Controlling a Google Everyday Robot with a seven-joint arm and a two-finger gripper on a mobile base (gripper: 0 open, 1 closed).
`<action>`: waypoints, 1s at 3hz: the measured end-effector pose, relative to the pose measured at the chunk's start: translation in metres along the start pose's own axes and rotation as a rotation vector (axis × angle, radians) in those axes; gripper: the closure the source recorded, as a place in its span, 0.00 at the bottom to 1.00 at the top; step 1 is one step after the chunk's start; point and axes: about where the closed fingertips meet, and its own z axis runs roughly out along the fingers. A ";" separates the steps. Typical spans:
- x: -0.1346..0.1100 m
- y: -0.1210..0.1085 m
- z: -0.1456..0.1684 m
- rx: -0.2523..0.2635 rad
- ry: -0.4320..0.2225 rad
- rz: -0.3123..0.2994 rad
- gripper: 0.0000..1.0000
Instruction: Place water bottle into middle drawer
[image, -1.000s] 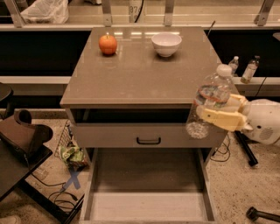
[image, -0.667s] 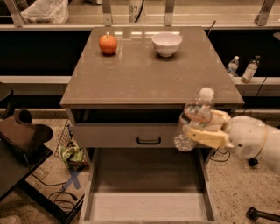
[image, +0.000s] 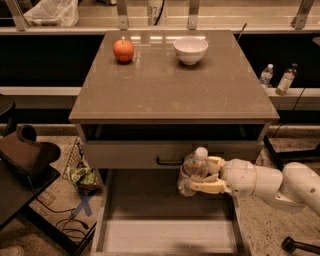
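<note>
My gripper (image: 204, 175) comes in from the right on a white arm and is shut on the water bottle (image: 192, 171), a clear ribbed bottle with a white cap. The bottle is held nearly upright, cap up, in front of the grey drawer front (image: 170, 154) with the black handle. It hangs above the right part of the open middle drawer (image: 145, 200), a long tray with a dull brown floor and pale side walls that reaches to the bottom edge of the view.
A brown cabinet top (image: 172, 80) carries an orange fruit (image: 123, 50) and a white bowl (image: 190, 50) at the back. Two small bottles (image: 276, 78) stand on a ledge at the right. A dark chair (image: 25, 160) and floor clutter sit at the left.
The gripper has carried the bottle left and down, from beside the cabinet's right front corner to in front of the grey drawer front, above the open drawer.
</note>
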 end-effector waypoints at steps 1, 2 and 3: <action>0.072 0.002 0.009 -0.049 0.065 0.046 1.00; 0.080 0.005 0.016 -0.055 0.062 0.053 1.00; 0.107 0.016 0.039 -0.076 0.054 0.078 1.00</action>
